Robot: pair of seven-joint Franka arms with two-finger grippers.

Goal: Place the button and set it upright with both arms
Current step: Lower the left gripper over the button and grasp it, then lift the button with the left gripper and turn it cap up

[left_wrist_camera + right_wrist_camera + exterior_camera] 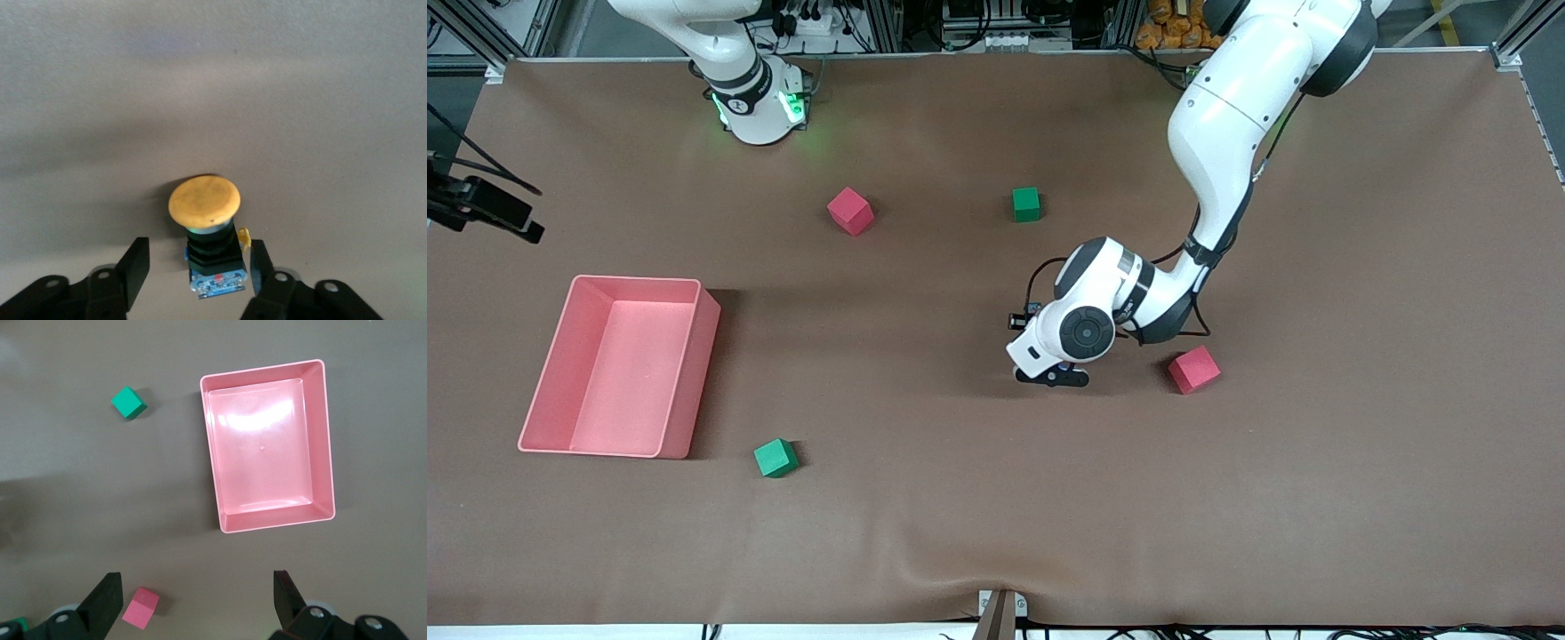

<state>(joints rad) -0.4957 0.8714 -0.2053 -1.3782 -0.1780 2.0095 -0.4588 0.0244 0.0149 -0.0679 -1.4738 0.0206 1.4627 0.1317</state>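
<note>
The button (210, 237) has a round orange cap, a black body and a blue end. It shows only in the left wrist view, between the fingers of my left gripper (197, 267). One finger (259, 263) is right beside its body and the other (135, 263) stands apart from it, so the jaws are open around it. In the front view the left gripper (1052, 375) is low over the brown table mid-way along, and the hand hides the button. My right gripper (197, 587) is open and empty, high over the table at the right arm's end.
A pink bin (694, 373) stands toward the right arm's end, with a green cube (775, 458) beside it, nearer the camera. A red cube (1194, 370) lies close beside the left hand. Another red cube (850, 211) and green cube (1026, 204) lie nearer the bases.
</note>
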